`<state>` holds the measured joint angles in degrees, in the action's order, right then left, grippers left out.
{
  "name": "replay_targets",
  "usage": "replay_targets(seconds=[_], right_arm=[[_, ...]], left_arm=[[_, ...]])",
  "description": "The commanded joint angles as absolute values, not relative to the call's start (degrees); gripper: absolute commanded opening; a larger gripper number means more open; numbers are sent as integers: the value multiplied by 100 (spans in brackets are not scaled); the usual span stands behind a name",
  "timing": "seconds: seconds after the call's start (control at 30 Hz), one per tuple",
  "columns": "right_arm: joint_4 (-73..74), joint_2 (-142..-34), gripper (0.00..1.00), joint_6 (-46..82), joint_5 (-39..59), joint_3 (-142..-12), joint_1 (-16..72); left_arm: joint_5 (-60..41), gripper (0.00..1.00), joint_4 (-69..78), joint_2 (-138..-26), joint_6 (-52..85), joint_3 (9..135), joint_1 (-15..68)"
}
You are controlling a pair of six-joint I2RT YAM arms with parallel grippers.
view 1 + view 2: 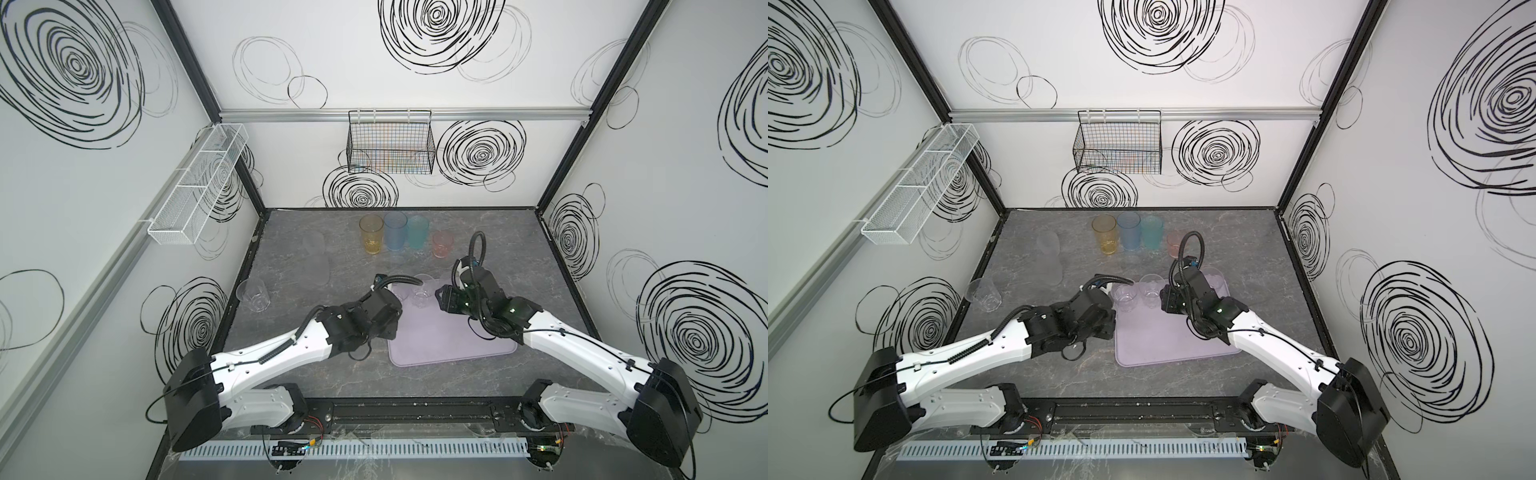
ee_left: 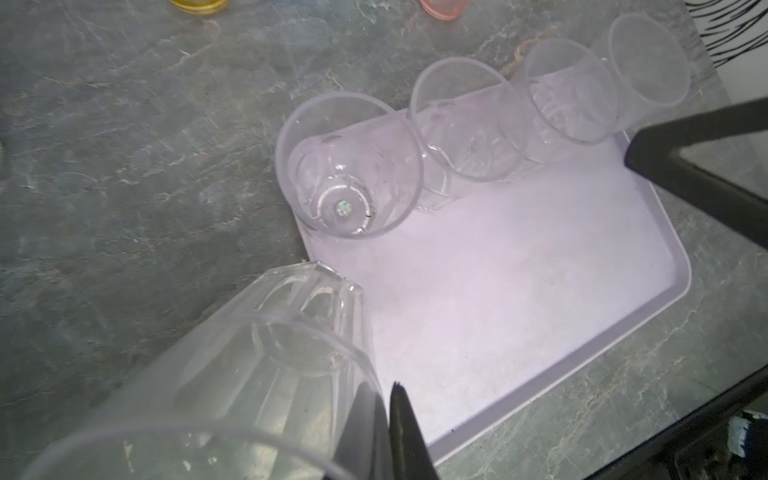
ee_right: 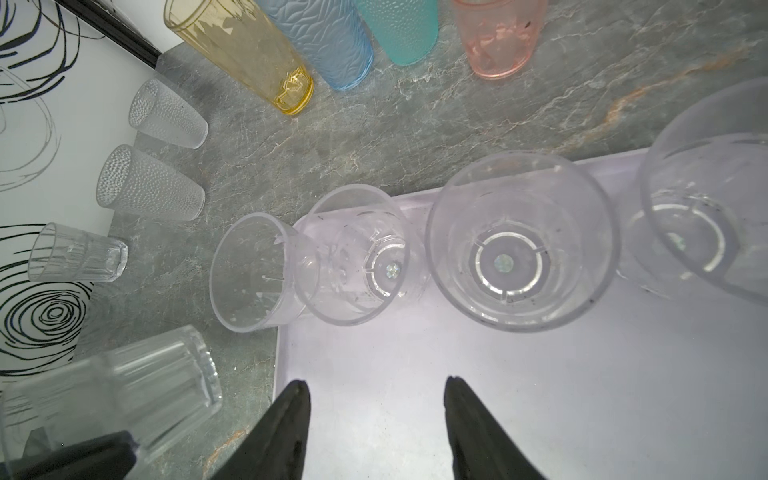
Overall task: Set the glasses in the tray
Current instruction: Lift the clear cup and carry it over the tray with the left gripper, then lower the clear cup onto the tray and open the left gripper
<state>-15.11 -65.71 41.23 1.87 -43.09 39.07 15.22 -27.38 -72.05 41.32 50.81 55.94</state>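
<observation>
mid-frame, the lilac tray [image 1: 449, 332] holds four clear glasses [image 2: 465, 120] along its upper rim. left end effector [image 2: 382, 395] clamps a fifth glass [image 2: 257, 353] at the tray's left edge; right end effector [image 3: 376, 380] gapes empty. outside it stand four tinted glasses [image 1: 395, 235], two frosted glasses [image 3: 149, 183], one clear tumbler [image 1: 253, 295].

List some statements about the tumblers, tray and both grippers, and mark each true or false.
The left gripper pinches a clear faceted tumbler. True.
The right gripper grips a tumbler. False: it is open and empty above the pale lilac rectangular plastic tray.
The amber tumbler, blue tumbler, teal tumbler and pink tumbler stand in the tray. False: all four stand on the grey marbled table.
Clear tumblers stand along the tray's far edge. True.
</observation>
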Motion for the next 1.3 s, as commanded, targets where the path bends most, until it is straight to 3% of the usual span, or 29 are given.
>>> replay_targets(seconds=[0.0,0.37,0.6,0.77,0.97,1.27], right_arm=[[-1590,-6463,56,4168,61,-4104,3895],[-1624,-6425,56,4333,47,-3938,3885],[-1485,-6527,56,4410,195,-3777,3887],[-1507,-6640,56,4407,380,-3843,3889],[-1443,-6550,56,4700,944,-3759,4110],[-575,-6600,55,5269,1126,-3313,4831]], left_arm=[[1750,0,-2350,-7635,4606,5425,5871],[1422,2,-1970,-8828,4336,5836,5918],[1120,34,-1972,-8829,4104,5964,5860],[946,49,-1989,-8533,3902,6253,5751],[853,53,-1975,-8025,3595,6368,5406],[1028,60,-1593,-6261,3464,4901,4121]])
